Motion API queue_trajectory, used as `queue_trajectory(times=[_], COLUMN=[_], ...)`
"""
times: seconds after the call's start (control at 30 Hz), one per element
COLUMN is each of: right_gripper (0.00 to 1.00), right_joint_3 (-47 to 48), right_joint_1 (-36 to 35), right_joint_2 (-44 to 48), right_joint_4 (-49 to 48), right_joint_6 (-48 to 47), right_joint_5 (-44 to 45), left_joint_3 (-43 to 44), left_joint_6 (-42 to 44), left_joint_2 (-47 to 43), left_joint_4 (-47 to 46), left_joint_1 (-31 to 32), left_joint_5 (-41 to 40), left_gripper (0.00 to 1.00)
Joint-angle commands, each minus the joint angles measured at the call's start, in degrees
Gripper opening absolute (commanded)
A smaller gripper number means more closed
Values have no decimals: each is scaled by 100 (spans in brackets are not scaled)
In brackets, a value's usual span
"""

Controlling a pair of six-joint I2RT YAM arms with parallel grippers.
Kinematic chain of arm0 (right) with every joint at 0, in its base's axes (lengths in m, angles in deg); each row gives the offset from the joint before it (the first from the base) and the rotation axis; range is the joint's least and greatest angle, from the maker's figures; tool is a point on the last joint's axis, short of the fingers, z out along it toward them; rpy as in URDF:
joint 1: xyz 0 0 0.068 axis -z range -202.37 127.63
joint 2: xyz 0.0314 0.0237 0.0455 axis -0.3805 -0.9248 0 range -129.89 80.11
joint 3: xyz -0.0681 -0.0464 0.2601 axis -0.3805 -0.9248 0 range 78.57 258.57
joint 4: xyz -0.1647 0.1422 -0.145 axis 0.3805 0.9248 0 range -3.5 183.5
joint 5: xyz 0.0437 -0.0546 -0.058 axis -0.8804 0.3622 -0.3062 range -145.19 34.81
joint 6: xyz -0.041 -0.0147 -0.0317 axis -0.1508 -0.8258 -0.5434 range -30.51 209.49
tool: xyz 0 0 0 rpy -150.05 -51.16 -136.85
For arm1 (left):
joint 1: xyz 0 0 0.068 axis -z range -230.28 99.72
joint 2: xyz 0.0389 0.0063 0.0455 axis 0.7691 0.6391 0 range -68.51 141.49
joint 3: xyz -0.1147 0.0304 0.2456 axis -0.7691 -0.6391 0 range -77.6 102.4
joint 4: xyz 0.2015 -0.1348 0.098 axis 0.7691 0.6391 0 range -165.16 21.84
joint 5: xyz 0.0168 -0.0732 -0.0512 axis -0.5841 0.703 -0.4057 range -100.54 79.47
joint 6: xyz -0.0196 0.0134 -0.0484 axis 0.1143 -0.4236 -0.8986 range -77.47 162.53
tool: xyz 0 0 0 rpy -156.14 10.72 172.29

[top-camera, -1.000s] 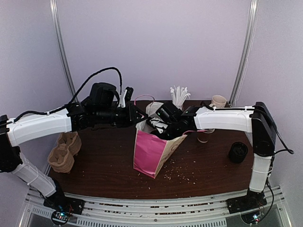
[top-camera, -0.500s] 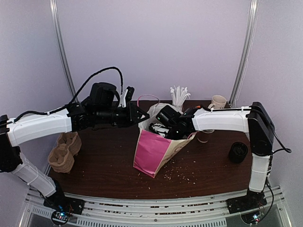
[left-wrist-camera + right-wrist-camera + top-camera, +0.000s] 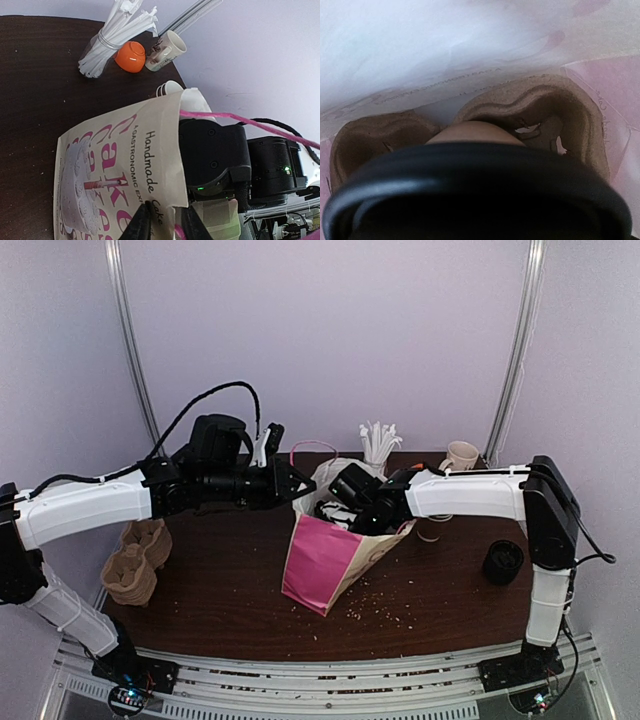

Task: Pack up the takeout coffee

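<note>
A pink and cream paper bag stands mid-table. My left gripper is shut on its left rim; in the left wrist view its fingertips pinch the printed paper. My right gripper reaches down into the bag's mouth. In the right wrist view the takeout coffee fills the lower frame: its black lid and brown cup wall, above a brown pulp cup carrier at the bag's bottom. The right fingers are hidden behind the lid.
A stack of pulp carriers lies at the left. Straws in a holder, an orange bowl and a cream mug stand at the back. Stacked paper cups and black lids sit at the right.
My right arm has sunk a little lower into the bag's mouth and the bag's right rim has bulged outward. The left arm has stayed still, holding the rim.
</note>
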Motion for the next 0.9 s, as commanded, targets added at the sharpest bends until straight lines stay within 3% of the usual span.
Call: queue_trajectory(times=[0.0, 0.37, 0.87], right_gripper=[100, 100, 100], right_joint_3=[-41, 566, 790], right_joint_1=[29, 21, 20], right_joint_2=[-129, 581, 1174], right_joint_4=[870, 1311, 1458], right_joint_6=[105, 188, 340], right_joint_5=[257, 220, 195], left_joint_3=[88, 127, 175], left_joint_6=[95, 138, 174], left_joint_2=[5, 75, 196], left_joint_4=[-216, -216, -207], left_joint_1=[25, 25, 29], left_joint_5=[81, 124, 212], left_gripper=[23, 24, 16])
